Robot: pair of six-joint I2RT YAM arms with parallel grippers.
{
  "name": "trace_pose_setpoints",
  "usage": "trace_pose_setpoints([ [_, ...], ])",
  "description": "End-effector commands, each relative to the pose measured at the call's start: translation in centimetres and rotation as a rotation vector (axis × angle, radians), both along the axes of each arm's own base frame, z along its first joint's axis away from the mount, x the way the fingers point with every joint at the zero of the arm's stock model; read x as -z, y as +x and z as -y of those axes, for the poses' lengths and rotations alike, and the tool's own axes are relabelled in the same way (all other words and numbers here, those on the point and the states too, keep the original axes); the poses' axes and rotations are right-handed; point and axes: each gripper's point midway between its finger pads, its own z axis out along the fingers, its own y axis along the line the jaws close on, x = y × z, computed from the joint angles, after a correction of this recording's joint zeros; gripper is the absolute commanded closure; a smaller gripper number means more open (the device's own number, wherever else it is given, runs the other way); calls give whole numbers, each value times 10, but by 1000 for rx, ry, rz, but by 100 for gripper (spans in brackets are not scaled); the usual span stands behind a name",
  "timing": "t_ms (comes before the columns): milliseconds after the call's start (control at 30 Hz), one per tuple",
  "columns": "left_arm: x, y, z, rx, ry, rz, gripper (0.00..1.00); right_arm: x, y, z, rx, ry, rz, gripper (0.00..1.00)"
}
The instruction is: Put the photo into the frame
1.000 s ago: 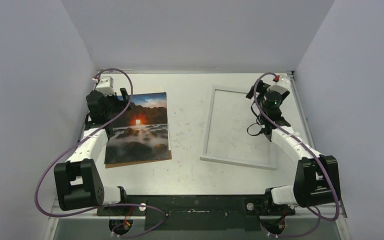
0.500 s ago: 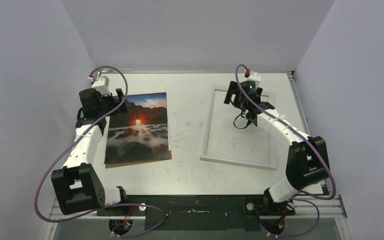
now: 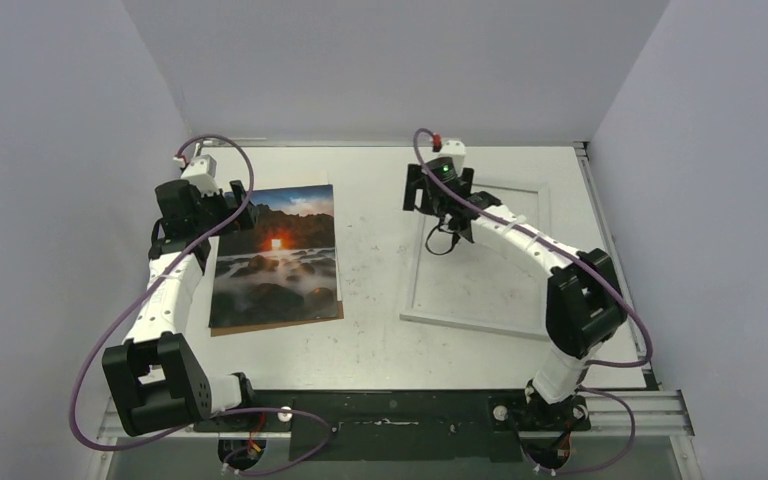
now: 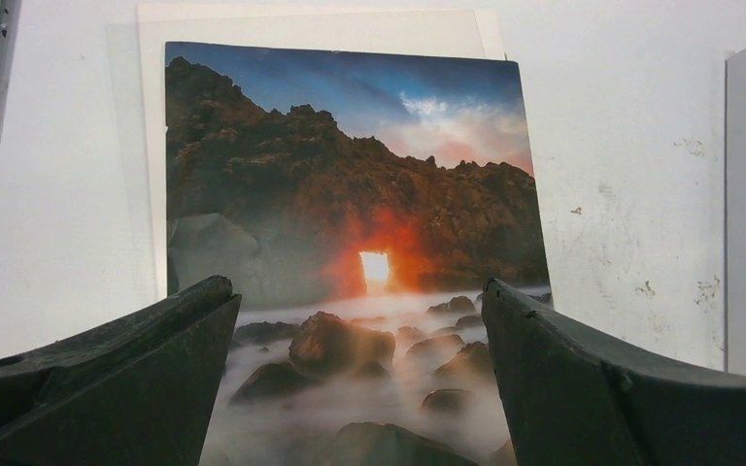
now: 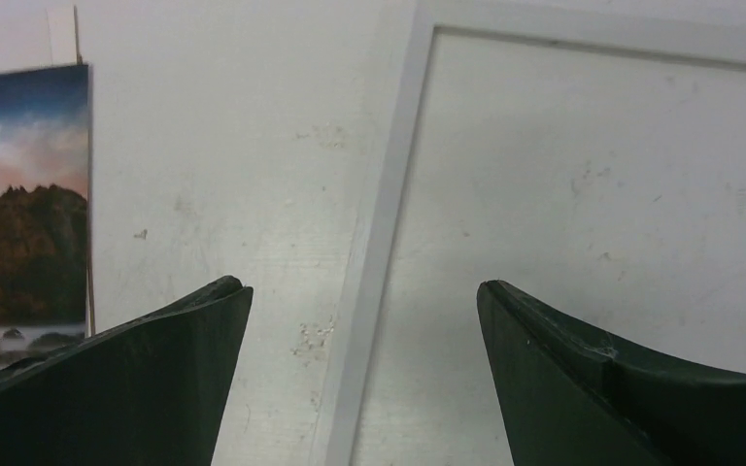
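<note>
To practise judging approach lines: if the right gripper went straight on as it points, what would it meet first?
Most likely the frame, its rail nearest the photo, seen between the right gripper's open fingers; height is unclear.

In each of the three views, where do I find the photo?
Top external: the photo lies left of centre.
Left wrist: it fills the middle of the picture.
Right wrist: only a strip of it shows, at the left edge.
Shared landmark: the frame, right of the photo in every view.

Bare table (image 3: 375, 250) between photo (image 3: 278, 260) and frame (image 3: 470, 324); walls (image 3: 380, 70) hem 3 sides.
</note>
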Motion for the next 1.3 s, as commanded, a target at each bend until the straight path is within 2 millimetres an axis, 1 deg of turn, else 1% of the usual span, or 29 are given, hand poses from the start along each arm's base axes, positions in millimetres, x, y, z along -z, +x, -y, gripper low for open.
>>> trace_pose_setpoints([
  [0,-13,2,2,21,-6,15,4,26,-15,-15,30,-97,-60,10],
  [167,-8,-1,3,30,-9,-3,4,57,-26,-34,37,-92,-122,9],
  [300,-6,-1,4,31,-14,-8,4,79,-35,-52,9,-106,-156,2],
  [333,-6,-1,4,31,-14,-10,4,81,-37,-54,8,-105,-162,3],
  [433,-3,-1,4,32,-12,-13,4,94,-41,-59,9,-107,-186,13],
  [767,1,-1,0,24,3,-41,4,126,-54,-62,28,-167,-226,22],
  [1100,-8,1,1,26,-7,-35,4,147,-60,-50,80,-245,-253,37],
  [1167,-9,0,1,27,-4,-35,4,150,-61,-49,80,-253,-258,43],
  [1267,-8,-2,1,26,-4,-43,4,150,-62,-52,70,-249,-258,61],
])
